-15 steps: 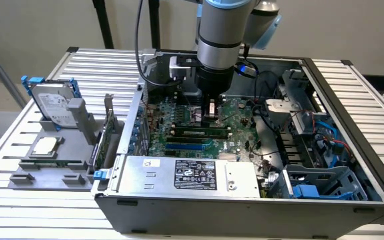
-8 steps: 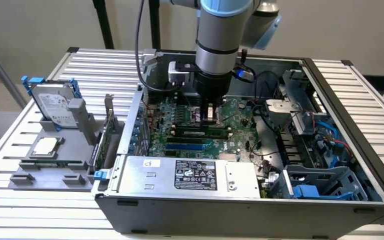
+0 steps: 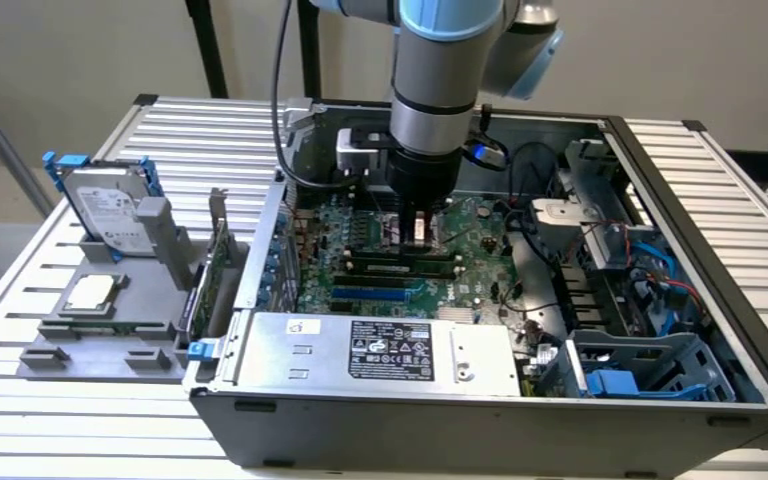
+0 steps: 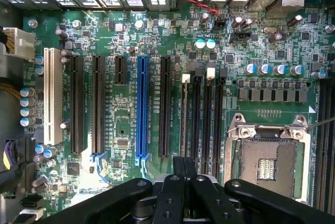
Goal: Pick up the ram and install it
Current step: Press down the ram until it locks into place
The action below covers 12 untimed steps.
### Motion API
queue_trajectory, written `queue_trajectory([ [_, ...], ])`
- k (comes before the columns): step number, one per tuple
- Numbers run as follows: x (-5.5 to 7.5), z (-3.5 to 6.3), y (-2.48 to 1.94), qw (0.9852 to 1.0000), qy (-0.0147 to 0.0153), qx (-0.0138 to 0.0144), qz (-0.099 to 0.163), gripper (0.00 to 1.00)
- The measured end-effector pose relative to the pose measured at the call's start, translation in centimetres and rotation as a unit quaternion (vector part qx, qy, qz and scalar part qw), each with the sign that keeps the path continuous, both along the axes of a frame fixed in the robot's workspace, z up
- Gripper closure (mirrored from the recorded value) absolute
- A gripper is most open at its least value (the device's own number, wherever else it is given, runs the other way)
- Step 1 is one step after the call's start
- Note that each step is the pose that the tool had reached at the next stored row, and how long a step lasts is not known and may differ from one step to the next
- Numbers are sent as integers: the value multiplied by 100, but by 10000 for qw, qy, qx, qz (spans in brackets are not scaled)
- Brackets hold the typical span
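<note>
1. Currently, the tool (image 3: 418, 235) hangs low inside the open case (image 3: 357, 430) on the counter (image 3: 744, 200). It is over the memory slots (image 4: 207, 114) of the motherboard (image 4: 125, 130).
2. State of the tool (image 4: 184, 160): in the wrist view the two fingers are drawn together with only a seam between them. Whether that seam pinches anything cannot be told.
3. Position of the ram (image 3: 391, 267): in the exterior view a long green stick lies along the slots, just below the fingertips. In the wrist view it appears edge-on as a pale narrow strip (image 4: 184, 114) running from the fingers to a white latch (image 4: 186, 77). It is not clear whether it is fully seated.
4. Judgement: the step in hand is seating the ram.
5. Alignment: the stick should stay parallel to its slot and upright. A tilt towards the neighbouring dark slots would probably jam it.
6. Force: pressure should go straight down, spread along the top edge. Pressing one end alone risks lifting the other.
7. Clearance: the open CPU socket (image 4: 267, 166) sits just beside the slots, so sideways drift is best avoided.
8. Check: the latch closed against the stick's end would indicate full seating.
</note>
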<state>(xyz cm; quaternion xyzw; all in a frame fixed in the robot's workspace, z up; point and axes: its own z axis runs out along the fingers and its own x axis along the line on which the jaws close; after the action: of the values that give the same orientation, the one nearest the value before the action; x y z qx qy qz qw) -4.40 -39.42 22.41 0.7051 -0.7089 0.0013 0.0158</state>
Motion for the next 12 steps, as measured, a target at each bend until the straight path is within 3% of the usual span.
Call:
queue_trajectory([
  [2, 0, 65, 5, 10000, 4, 16, -2, 89],
  [9, 1, 360, 3, 10000, 32, 10, -1, 89],
  [12, 1, 363, 4, 10000, 33, 10, -1, 89],
])
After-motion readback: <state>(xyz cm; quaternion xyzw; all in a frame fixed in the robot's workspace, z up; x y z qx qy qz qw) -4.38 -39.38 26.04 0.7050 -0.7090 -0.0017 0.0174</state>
